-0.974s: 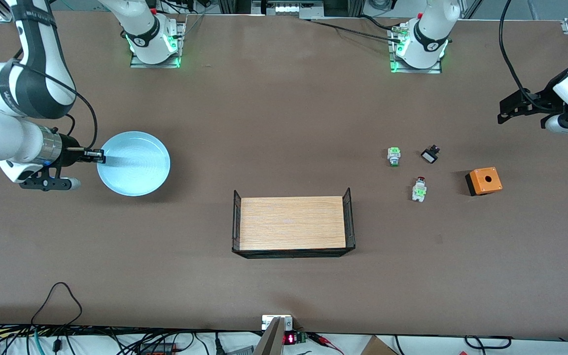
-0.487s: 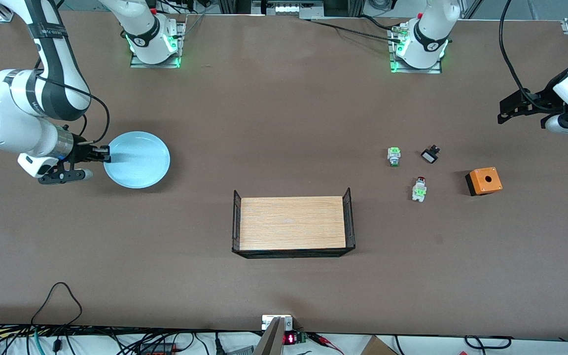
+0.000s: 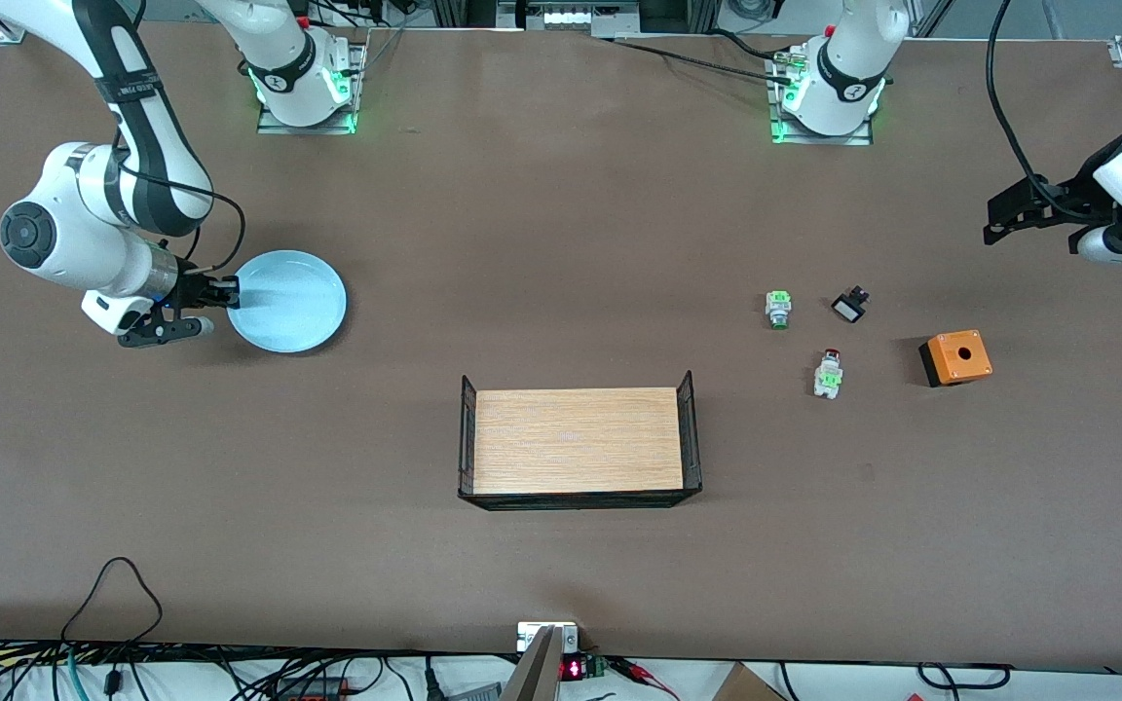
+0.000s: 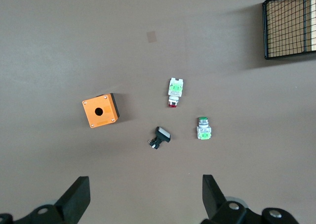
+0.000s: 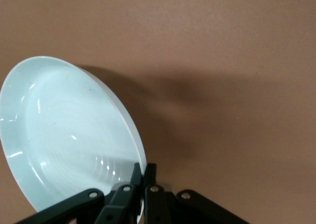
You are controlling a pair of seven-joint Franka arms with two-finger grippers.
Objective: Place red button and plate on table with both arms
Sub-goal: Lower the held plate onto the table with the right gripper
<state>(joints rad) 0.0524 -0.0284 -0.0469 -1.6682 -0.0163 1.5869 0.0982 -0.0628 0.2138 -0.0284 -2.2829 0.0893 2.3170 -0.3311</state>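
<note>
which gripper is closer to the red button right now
Left. The left gripper hangs open over the table's left-arm end, above the parts near the red button. The right gripper is at the right-arm end, clamped on the plate.

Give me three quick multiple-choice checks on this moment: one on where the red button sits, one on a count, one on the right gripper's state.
1. Where is the red button?
A. on the plate
B. on the table, nearer the front camera than the green-capped button
C. in the wooden tray

2. How many orange boxes are on the table?
A. one
B. two
C. three

3. What is the right gripper doing?
A. open over the tray
B. shut on nothing
C. shut on the plate's rim

Answers:
1 B: it lies on bare tabletop, lower in the front view than the green-capped button.
2 A: only one orange box shows.
3 C: the right wrist view shows its fingers pinching the edge of the plate. The left gripper waits open above the buttons.
</note>
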